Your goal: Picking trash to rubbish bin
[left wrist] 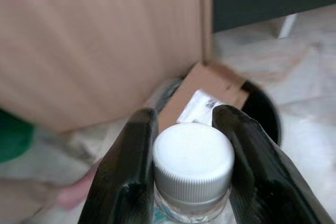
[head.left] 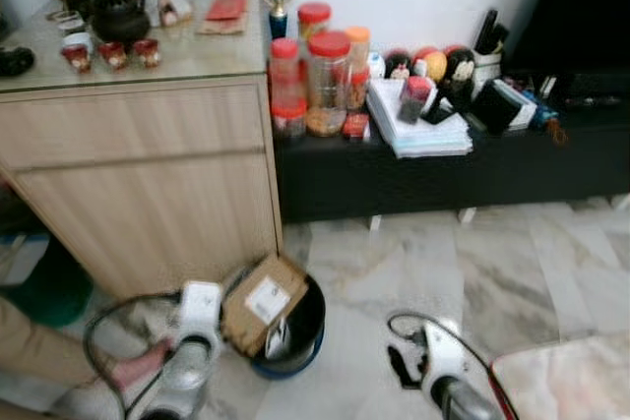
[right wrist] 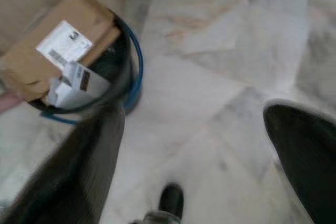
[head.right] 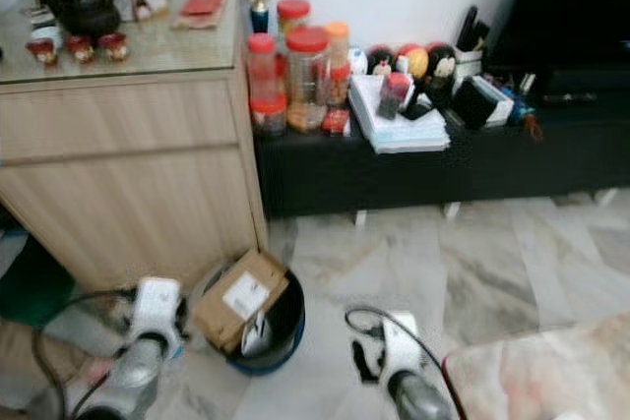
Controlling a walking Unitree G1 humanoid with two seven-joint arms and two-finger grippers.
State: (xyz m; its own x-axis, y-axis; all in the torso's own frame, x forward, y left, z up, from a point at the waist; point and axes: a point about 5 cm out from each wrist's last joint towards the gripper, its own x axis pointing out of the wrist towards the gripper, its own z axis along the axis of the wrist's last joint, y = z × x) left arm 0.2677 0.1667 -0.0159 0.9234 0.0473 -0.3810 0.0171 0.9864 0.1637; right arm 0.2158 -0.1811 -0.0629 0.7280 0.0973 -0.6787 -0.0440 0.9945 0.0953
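My left gripper [left wrist: 185, 113] is shut on a clear plastic bottle with a white screw cap [left wrist: 193, 156], one black finger on each side of its neck. Just ahead of it stands a black rubbish bin [head.left: 313, 314] with a blue rim. A brown cardboard box [head.left: 262, 302] with a white label leans out of the bin, with a white packet [right wrist: 73, 85] beside it. My left arm [head.left: 193, 336] is low at the bin's left. My right gripper [right wrist: 191, 114] is open over the marble floor to the bin's right and holds nothing.
A light wooden cabinet [head.left: 138, 174] stands right behind the bin, and a low black shelf [head.left: 443, 179] crowded with jars and papers runs to its right. A person's foot [head.left: 133, 366] and beige trouser leg are by my left arm. A pale marble tabletop corner [head.left: 571, 381] lies at the lower right.
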